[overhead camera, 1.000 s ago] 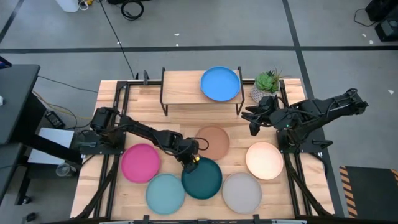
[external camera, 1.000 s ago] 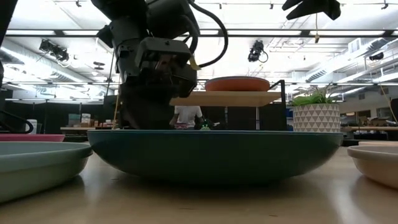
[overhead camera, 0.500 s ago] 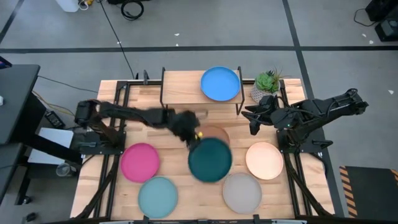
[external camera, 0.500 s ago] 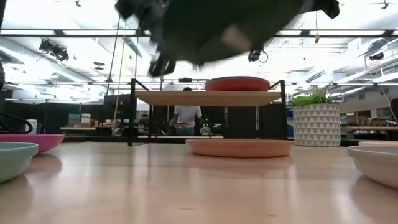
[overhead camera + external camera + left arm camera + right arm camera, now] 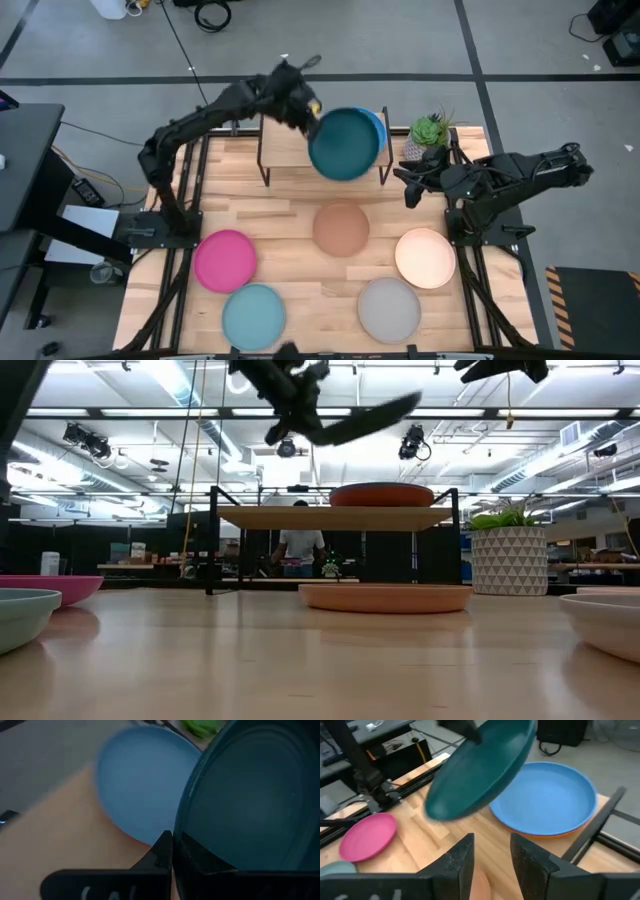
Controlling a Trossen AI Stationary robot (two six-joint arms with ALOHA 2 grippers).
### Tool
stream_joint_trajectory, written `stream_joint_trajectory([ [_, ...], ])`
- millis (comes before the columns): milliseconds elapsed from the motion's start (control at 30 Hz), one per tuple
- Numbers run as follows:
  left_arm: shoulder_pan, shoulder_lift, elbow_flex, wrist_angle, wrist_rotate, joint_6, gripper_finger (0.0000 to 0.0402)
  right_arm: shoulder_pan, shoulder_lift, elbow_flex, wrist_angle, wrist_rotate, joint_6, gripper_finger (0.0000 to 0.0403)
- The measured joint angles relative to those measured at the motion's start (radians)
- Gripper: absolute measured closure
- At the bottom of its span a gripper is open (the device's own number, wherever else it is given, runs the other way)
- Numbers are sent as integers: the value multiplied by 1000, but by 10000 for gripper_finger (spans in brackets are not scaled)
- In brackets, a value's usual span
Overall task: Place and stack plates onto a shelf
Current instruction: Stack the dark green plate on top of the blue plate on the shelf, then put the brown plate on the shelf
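My left gripper (image 5: 308, 112) is shut on the dark teal plate (image 5: 346, 143) and holds it in the air over the right half of the shelf (image 5: 287, 142). Under it on the shelf lies the blue plate (image 5: 545, 802), resting on an orange-red plate (image 5: 382, 494). The teal plate hides most of the blue one from above. The tan (image 5: 341, 228), cream (image 5: 425, 257), grey (image 5: 389, 309), magenta (image 5: 225, 260) and light aqua (image 5: 253, 316) plates lie flat on the table. My right gripper (image 5: 408, 186) is open and hangs in the air right of the shelf. My left gripper pinches the teal plate's rim (image 5: 184, 832) between its two fingers, one finger (image 5: 163, 851) on each face, at the plate's far-left edge. The plate is lifted clear above the shelf and tilted, its right side (image 5: 400, 407) higher than the held side.
A potted plant (image 5: 430, 134) in a white patterned pot stands at the shelf's right end, close to my right gripper. The shelf's left half is bare wood. Black frame rails run along both table sides. A person (image 5: 298, 548) stands in the room beyond.
My left gripper has lifted the teal plate off the near middle of the table and carried it up and toward the far edge, above the shelf and the blue plate. The plate now hangs tilted. The light aqua plate has slid a little to the left.
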Motion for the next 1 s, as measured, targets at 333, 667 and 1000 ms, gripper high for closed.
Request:
stream_joint_trajectory([
  [333,97,194,196,-6,23,8,387,-12,-3,0,52,4,-66,271],
  [667,95,284,255,20,-18,61,339,-61,-5,0,58,24,-101,271],
  [1000,90,244,266,64,119,214,232,-84,-16,0,71,23,-140,271],
])
